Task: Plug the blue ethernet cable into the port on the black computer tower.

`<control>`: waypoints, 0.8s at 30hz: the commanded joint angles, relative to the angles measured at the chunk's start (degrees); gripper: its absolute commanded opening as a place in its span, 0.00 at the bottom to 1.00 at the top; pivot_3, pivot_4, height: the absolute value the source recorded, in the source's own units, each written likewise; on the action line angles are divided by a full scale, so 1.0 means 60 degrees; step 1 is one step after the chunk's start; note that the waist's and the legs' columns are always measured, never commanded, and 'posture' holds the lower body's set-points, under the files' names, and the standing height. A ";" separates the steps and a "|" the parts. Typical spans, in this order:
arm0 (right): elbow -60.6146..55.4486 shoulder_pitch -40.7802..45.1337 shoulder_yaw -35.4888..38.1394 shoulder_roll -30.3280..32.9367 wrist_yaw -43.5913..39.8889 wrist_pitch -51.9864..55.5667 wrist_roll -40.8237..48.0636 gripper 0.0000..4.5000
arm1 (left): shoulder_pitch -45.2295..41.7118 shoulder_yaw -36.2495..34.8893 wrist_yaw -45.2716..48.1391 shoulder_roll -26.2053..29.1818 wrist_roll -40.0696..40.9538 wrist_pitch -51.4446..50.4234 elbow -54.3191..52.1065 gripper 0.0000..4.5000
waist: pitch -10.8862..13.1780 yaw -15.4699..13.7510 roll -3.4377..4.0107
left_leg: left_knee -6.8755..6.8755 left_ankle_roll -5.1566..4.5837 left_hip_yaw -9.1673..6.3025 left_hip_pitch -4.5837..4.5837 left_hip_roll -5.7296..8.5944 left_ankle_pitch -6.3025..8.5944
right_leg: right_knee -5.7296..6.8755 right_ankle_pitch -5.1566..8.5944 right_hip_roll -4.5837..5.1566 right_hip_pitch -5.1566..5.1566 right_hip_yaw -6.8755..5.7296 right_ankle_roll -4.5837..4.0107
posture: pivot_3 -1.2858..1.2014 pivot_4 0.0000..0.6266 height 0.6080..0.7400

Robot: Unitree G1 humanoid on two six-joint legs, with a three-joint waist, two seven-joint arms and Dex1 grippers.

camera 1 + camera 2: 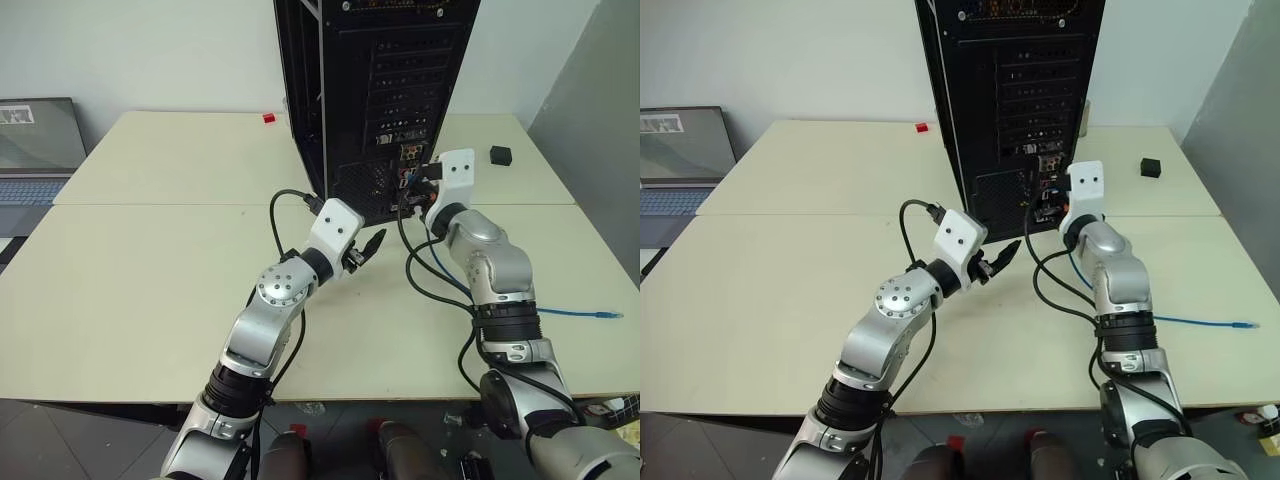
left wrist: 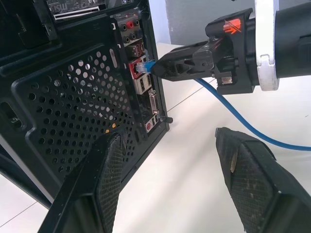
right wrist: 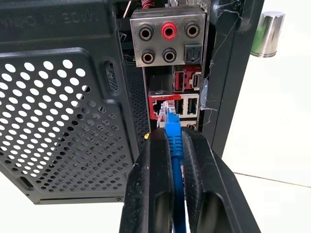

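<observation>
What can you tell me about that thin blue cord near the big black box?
The thin bright-blue ethernet cable is a smooth rubbery cord with a small clear plastic plug at each end. The right gripper pinches it just behind one plug, whose tip is at a metal-rimmed port on the black computer tower's rear panel. The cord trails across the cream table; its free plug lies near the edge.

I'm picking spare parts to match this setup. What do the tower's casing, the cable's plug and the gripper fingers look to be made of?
Black computer tower: apparently painted sheet metal, matte, punched with round vent holes.
Blue ethernet cable: glossy rubbery jacket; its plug looks like clear hard plastic, since the panel shows through it.
Right gripper fingers: black, with textured grip pads, perhaps rubber.
Left gripper's fingers: black, with a fine textured pad, perhaps rubber.
</observation>
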State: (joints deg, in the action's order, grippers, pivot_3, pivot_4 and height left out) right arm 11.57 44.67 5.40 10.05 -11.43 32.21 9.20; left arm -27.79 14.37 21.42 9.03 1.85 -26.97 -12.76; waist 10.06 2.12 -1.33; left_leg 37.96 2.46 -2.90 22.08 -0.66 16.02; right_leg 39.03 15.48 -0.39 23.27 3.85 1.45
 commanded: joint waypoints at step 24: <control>0.0384 0.0863 -0.0302 0.0134 0.0188 0.0125 -0.0320 0.00 | -0.0087 -0.0058 -0.0060 -0.0055 -0.0030 0.0114 -0.0272 0.69 | 0.0000 0.0054 0.0000 | -0.0002 0.0000 0.0000 0.0001 0.0000 0.0000 | -0.0001 0.0000 0.0000 0.0002 0.0001 0.0000 | 0.52 0.24 1.00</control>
State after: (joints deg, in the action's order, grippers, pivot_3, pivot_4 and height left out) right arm 14.22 47.69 3.22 10.66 -10.99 33.26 7.62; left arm -27.79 14.35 21.41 8.98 1.85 -26.97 -12.76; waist 10.06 2.45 -1.33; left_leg 37.94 2.46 -2.90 22.09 -0.66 16.02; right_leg 39.03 15.48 -0.39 23.28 3.85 1.45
